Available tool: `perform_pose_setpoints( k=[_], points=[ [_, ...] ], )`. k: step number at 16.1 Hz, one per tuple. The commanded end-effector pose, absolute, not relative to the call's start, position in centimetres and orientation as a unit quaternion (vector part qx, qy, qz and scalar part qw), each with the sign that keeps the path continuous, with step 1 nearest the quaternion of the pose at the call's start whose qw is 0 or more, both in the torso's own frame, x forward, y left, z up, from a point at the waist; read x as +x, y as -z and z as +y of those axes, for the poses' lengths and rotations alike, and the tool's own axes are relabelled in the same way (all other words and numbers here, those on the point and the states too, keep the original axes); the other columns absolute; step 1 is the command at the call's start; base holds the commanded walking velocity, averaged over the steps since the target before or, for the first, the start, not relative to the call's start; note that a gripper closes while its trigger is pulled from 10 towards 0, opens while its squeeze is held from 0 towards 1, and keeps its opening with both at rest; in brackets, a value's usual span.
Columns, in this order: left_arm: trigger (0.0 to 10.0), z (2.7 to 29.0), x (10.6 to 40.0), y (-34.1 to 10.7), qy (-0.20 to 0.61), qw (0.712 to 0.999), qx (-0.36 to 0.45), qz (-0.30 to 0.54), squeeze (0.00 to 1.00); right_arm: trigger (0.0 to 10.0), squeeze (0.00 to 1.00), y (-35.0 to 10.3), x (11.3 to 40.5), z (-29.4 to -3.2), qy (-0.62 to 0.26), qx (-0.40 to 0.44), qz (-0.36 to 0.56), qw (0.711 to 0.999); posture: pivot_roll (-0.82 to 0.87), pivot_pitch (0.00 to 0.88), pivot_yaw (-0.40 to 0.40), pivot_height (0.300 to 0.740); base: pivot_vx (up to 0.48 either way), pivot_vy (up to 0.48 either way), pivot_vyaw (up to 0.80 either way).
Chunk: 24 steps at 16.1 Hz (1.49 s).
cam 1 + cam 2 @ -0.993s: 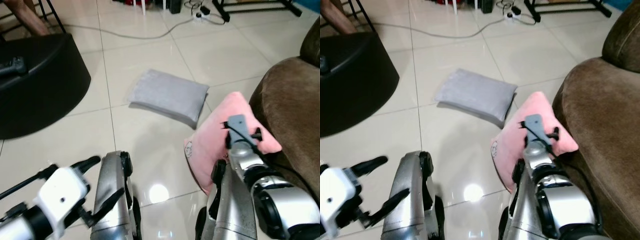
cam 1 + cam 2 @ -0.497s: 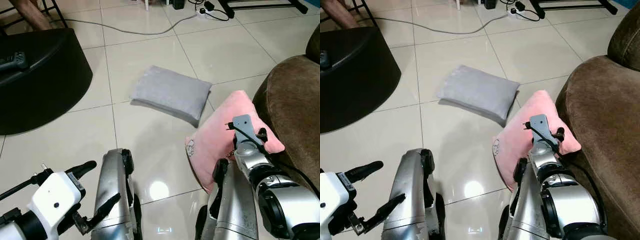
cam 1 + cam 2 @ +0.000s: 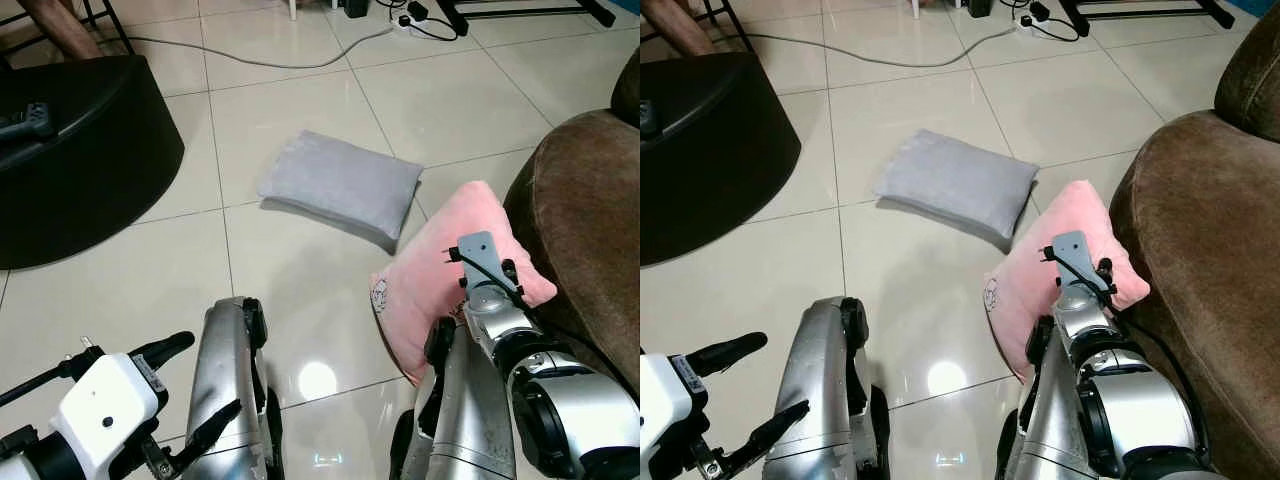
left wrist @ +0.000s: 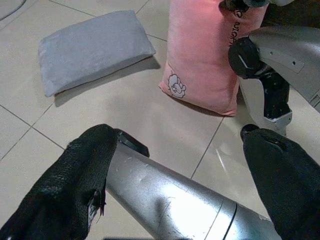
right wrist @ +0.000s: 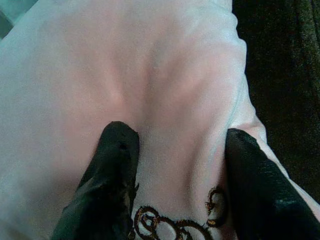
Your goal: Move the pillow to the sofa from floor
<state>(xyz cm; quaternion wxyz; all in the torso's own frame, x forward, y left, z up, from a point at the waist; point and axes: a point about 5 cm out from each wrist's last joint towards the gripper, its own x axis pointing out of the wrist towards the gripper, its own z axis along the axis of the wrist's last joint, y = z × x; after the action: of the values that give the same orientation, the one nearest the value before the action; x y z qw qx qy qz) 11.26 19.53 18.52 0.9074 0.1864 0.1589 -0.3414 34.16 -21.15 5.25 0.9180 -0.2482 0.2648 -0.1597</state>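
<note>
Right gripper [image 5: 175,185] pinches pink pillow [image 3: 430,290] against brown sofa [image 3: 590,230], right. Left gripper [image 3: 170,390] near-left, jaws spread. Grey pillow [image 3: 340,185] farther.

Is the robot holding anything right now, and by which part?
Yes: the right pincer pinches the pink pillow near its upper edge, beside the sofa.

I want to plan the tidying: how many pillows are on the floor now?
2. The grey pillow lies flat on the tiles. The pink pillow stands on its edge against the brown sofa, with the right claw pressing its top.
</note>
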Motion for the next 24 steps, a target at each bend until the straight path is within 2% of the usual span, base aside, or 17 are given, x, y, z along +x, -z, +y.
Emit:
perform_pose_setpoints(
  k=[1, 13, 15, 17, 21, 24],
  points=[
    [10.0, 19.3, 11.0, -18.8, 0.349, 0.904, 0.192, 0.156, 0.0, 0.0, 0.0, -4.4, 33.6, -21.1, 0.152, -0.248, 0.283, 0.914, 0.16, 0.21, 0.026, 0.428, 0.0, 0.0, 0.0],
    [10.0, 19.3, 10.9, -18.7, 0.357, 0.9, 0.19, 0.161, 0.0, 0.0, 0.0, -4.0, 33.4, -20.4, 0.144, -0.207, 0.283, 0.925, 0.16, 0.188, 0.03, 0.428, 0.0, 0.0, 0.0],
    [10.0, 19.1, 10.5, -18.4, 0.367, 0.897, 0.181, 0.169, 0.0, 0.0, 0.0, -4.1, 33.7, -19.4, 0.141, -0.132, 0.267, 0.944, 0.15, 0.168, 0.026, 0.428, 0.0, 0.0, 0.0],
    [10.0, 19.1, 10.4, -17.5, 0.374, 0.894, 0.172, 0.179, 0.0, 0.0, 0.0, -4.5, 34.2, -17.3, 0.113, -0.054, 0.234, 0.964, 0.12, 0.109, 0.007, 0.428, 0.0, 0.0, 0.0],
    [10.0, 20.9, 12.5, -15.0, 0.317, 0.912, 0.189, 0.179, 0.0, 0.0, 0.0, -4.9, 34.2, -13.2, 0.001, 0.032, 0.165, 0.986, 0.05, 0.0, -0.005, 0.428, 0.0, 0.0, 0.0],
    [10.0, 21.7, 13.7, -14.4, 0.269, 0.928, 0.199, 0.163, 0.0, 0.0, 0.0, -6.1, 33.7, -13.6, -0.047, 0.048, 0.1, 0.993, 0.04, 0.0, -0.022, 0.428, 0.0, 0.0, 0.0]
  ],
)
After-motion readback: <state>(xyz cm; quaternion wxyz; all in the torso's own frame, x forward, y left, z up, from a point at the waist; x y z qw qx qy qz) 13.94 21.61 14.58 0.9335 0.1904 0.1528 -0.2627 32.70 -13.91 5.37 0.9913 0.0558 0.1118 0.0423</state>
